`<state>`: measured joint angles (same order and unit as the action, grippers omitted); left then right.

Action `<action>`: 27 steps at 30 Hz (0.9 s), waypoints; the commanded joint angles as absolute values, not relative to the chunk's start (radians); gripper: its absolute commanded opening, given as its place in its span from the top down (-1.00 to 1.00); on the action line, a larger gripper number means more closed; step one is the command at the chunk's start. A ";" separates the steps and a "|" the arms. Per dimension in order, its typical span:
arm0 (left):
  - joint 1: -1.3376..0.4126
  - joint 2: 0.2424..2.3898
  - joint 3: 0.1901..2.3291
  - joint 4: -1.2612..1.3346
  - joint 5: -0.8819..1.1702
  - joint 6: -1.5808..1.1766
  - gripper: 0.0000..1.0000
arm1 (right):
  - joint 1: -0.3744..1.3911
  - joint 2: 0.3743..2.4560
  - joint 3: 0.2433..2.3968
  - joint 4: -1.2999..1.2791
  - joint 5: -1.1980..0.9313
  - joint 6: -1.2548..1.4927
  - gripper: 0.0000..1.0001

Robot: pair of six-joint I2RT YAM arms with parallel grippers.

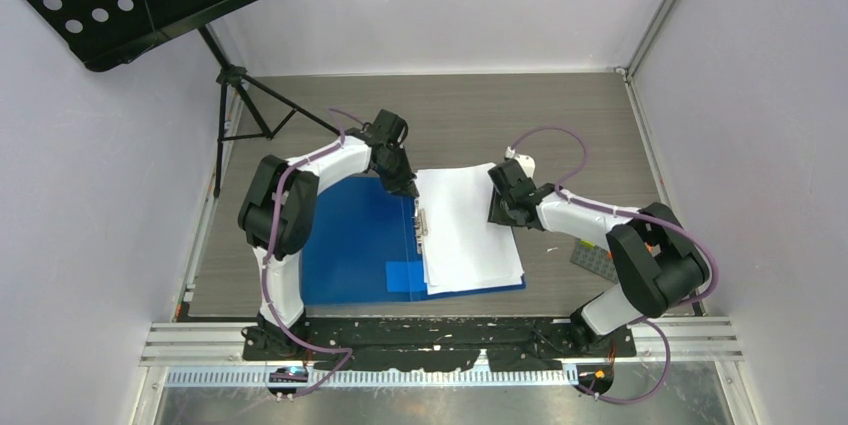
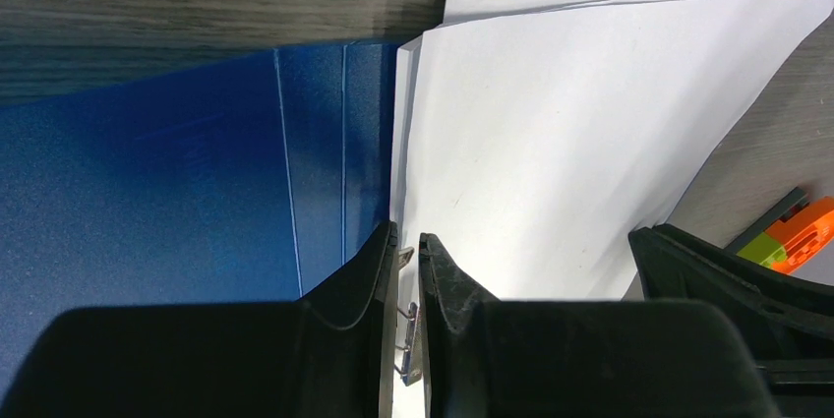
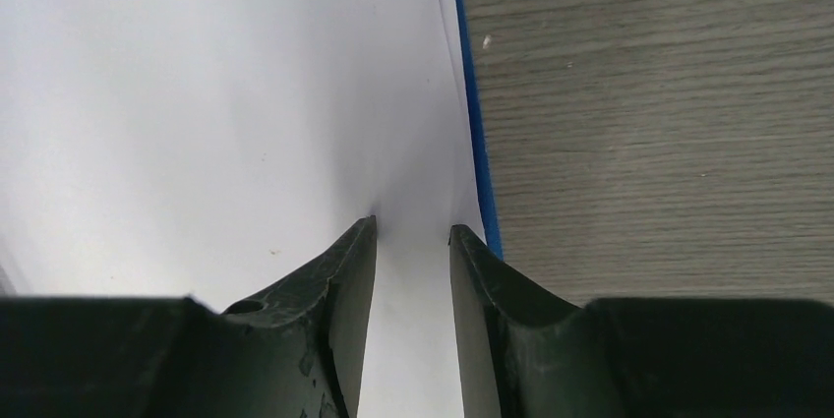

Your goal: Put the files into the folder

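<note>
From above: showing a blue folder point(image 1: 350, 245) lying open on the wooden table point(image 1: 560, 115), with the white files point(image 1: 465, 225) stacked on its three o'clock half. Reaching the left gripper point(image 1: 399, 181) to the spine's twelve o'clock end. Setting the right gripper point(image 1: 500, 207) at the files' three o'clock edge, probably to steady them.

From the left wrist: pinching nearly together on the metal clip point(image 2: 408, 339), likely holding it up so sheets can slide under.

From the right wrist: standing apart over the files, gripping nothing. Touching the paper or not, impossible to tell.
</note>
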<state>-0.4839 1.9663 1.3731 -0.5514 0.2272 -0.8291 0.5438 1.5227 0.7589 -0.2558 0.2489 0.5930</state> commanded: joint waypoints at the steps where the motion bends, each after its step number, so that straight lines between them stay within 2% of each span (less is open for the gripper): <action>1: -0.482 1.947 1.355 -0.531 0.248 -0.826 0.75 | 0.564 1.478 0.747 -0.241 0.212 0.612 0.22; 10: -0.482 1.949 1.342 -0.515 0.268 -0.830 0.76 | 0.592 1.473 0.797 -0.290 0.232 0.619 0.21; 17: -0.482 1.944 1.339 -0.506 0.294 -0.825 0.79 | 0.626 1.454 0.916 -0.331 0.158 0.589 0.15; 24: -0.481 1.930 1.331 -0.487 0.330 -0.825 0.80 | 0.694 1.587 1.041 -0.310 0.055 0.595 0.15; 27: -0.480 1.918 1.328 -0.486 0.335 -0.826 0.80 | 0.709 1.670 1.073 -0.291 0.041 0.613 0.21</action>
<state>-0.4839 1.9659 1.3369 -0.5129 0.2974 -0.8299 0.6914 1.5726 1.0306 -0.3096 0.0933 0.5976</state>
